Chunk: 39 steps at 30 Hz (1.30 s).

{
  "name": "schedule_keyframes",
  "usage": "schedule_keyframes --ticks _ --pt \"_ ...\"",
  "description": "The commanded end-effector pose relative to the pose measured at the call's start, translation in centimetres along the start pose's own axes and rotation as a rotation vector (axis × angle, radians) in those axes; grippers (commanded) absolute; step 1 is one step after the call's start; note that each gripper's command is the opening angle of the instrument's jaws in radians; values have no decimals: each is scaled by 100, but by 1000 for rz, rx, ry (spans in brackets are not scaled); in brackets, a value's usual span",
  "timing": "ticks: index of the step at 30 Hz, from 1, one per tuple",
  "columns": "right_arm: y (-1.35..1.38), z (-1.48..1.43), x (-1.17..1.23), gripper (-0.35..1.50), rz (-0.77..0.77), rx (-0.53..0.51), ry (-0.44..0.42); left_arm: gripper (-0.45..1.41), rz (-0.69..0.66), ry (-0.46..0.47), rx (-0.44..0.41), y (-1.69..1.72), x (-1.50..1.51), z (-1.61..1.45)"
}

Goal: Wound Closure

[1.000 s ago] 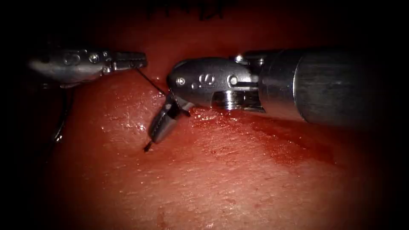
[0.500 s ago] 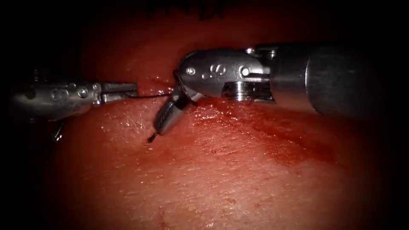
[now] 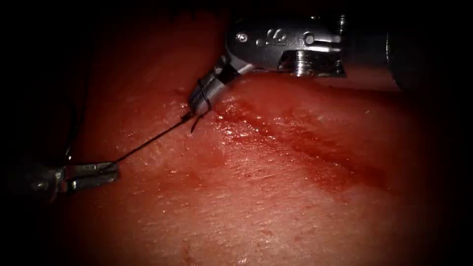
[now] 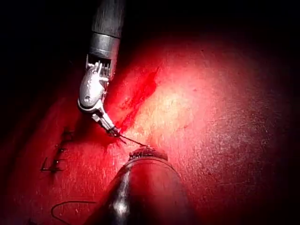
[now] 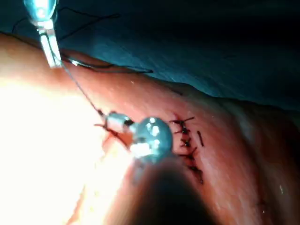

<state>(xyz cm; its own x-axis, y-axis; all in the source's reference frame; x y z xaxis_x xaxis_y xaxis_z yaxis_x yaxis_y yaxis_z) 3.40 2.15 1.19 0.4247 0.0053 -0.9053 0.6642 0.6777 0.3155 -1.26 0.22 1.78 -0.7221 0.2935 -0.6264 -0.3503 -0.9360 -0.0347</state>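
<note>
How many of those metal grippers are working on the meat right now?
2. The right gripper sits at the cut's upper left end, thread wrapped around it. The left gripper is far left of the cut, shut on that thread, which runs taut between them across the tissue.

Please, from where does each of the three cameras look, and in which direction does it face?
Endoscope view: above and in front of the tissue; left pincer and right pincer both hold the taut thread.
Left wrist view: along the left shaft toward the cut; the right pincer is ahead.
Right wrist view: along the right shaft; the left pincer is beyond.
All three share the thread.
</note>
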Motion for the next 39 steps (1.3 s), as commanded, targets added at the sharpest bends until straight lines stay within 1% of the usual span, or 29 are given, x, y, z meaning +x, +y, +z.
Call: schedule_keyframes --ticks 1,5,7,14,18,23,26,30,31,33,36,37,39 --pt "6 1 -6 -35 -1 -6 -2 -45 0 3 -1 5 2 5" --pt "1 -10 -15 -35 -1 -15 -8 -45 6 3 -2 15 6 -2" --pt "-5 -20 -24 -35 -3 -29 -15 -45 14 5 -5 22 5 -11" --pt "-11 -32 -33 -35 -2 -45 -20 -45 23 11 -12 32 -3 -29" --pt "-11 -29 -37 -35 4 -63 -19 -45 26 12 -9 43 -5 -34" --pt "-16 -16 -42 -35 15 -76 2 -45 31 16 -3 55 -8 -36" --pt "-17 -17 -45 -35 49 -101 11 -45 34 15 -5 59 -10 -40" --pt "-15 -32 -54 -35 111 -162 21 -45 44 10 -12 69 -17 -48" --pt "-14 -38 -59 -35 149 -199 25 -45 55 8 -14 75 -21 -50" --pt "-13 -43 -63 -35 184 -239 25 -45 59 4 -13 81 -25 -51" --pt "-13 -48 -68 -35 265 -323 84 -45 56 1 -10 86 -28 -49" --pt "-16 -48 -70 -35 316 -372 105 -45 58 -1 -14 89 -28 -47" --pt "-21 -43 -73 -35 374 -424 115 -45 58 0 -16 89 -28 -47"
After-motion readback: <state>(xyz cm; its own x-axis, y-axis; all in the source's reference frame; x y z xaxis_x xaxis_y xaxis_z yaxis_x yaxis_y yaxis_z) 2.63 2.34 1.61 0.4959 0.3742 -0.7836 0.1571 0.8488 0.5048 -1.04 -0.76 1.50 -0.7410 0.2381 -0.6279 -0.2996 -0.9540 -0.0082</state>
